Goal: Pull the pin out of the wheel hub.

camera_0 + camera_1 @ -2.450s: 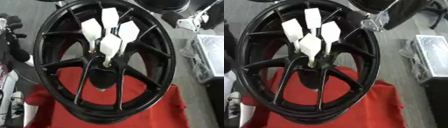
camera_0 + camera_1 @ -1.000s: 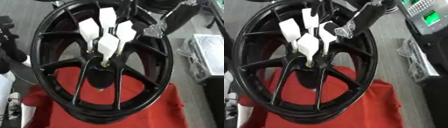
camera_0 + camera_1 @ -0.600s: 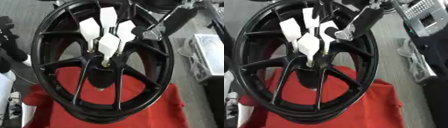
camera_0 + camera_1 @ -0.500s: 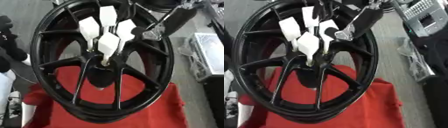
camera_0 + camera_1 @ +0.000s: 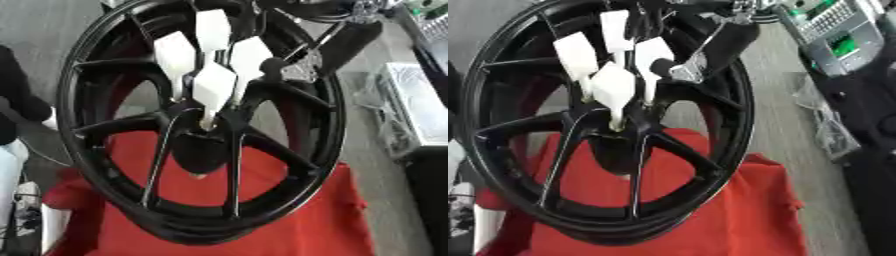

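A large black spoked wheel (image 5: 325, 131) stands tilted on a red cloth (image 5: 289, 215). Several white pins with chunky, block-shaped heads stick out of its hub (image 5: 203, 145). The nearest pin (image 5: 213, 87) has its stem down in the hub's near side, and the others (image 5: 249, 55) fan out behind it. My right arm comes in from the upper right across the rim. Its hand (image 5: 293, 70) is beside the right-most pin, a dark fingertip (image 5: 661, 65) close to that pin's head. How the fingers stand is hidden. My left hand is the dark shape at the left edge.
A white tray (image 5: 420, 110) and loose clear bags (image 5: 385, 130) lie on the grey floor to the right. A device with a green display (image 5: 833, 35) stands at the upper right. A dark shape (image 5: 17, 105) fills the left edge.
My right arm has come down from the upper right and leftwards over the rim; its hand now sits beside the white pins. The pins stay in the hub.
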